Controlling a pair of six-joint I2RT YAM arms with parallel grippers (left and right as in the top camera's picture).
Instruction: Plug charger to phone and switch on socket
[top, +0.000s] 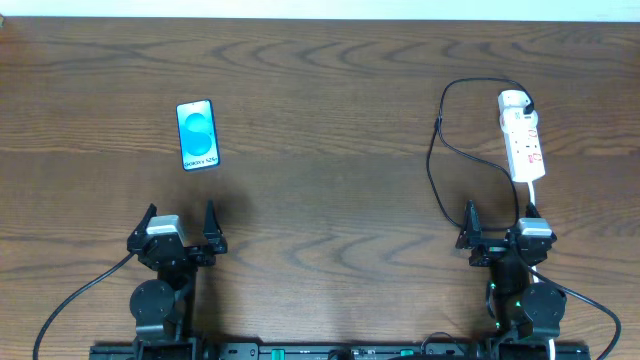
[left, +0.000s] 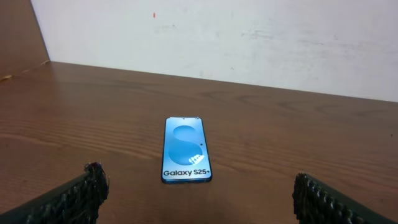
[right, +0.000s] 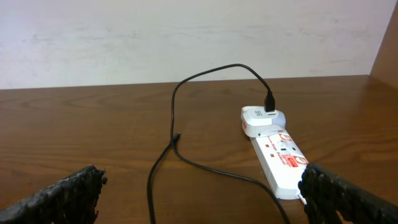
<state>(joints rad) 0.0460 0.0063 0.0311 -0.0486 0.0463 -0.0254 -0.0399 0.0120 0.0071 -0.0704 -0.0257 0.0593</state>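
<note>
Overhead, left gripper (top: 180, 216) and right gripper (top: 498, 218) stand spread and empty, with the phone (top: 197, 135) far left and the socket (top: 523, 140) far right. Left wrist: phone lies flat ahead, untouched. Right wrist: charger (right: 172, 115) loops from the socket's far end; best to pinch just behind its small plug.

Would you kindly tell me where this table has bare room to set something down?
Widest bare patch: the table middle, between the phone and the charger loop. Also bare: left of the phone. Crowded at right, where the charger curls beside the socket.
</note>
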